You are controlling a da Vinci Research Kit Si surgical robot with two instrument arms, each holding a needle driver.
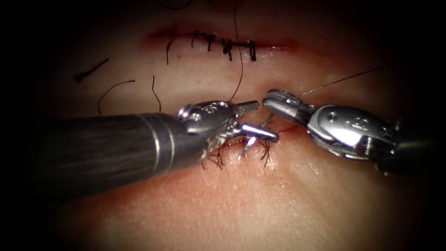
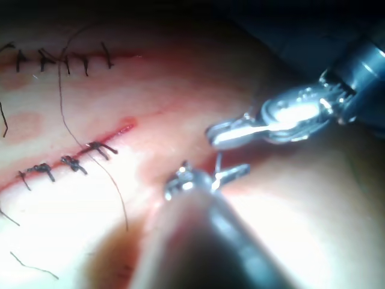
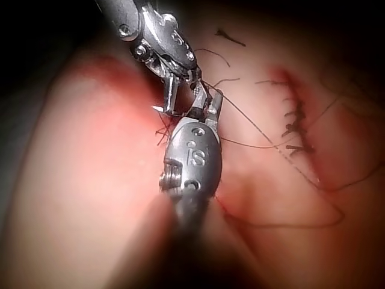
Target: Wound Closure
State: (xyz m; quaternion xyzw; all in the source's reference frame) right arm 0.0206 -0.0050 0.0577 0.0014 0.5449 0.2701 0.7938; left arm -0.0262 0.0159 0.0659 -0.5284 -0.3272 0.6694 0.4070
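While my left tool (image 1: 267,121) lies low over the near cut (image 1: 289,130) in the tissue (image 1: 278,204), its jaws stand wide open and I see nothing held between them. My right tool (image 1: 272,99) comes from the right with jaws closed, and they seem to hold the needle, its thread (image 1: 344,80) a fine line that runs from them up and to the right. The two tips are just beside each other, not touching; the right tip points at the gap of my open left jaws. So the thread lies to the right of my left jaws, its length leaning away from them. A short bright piece (image 1: 247,144) shows just under my lower left jaw, among the dark stitches (image 1: 218,158). It seems to be part of the needle.
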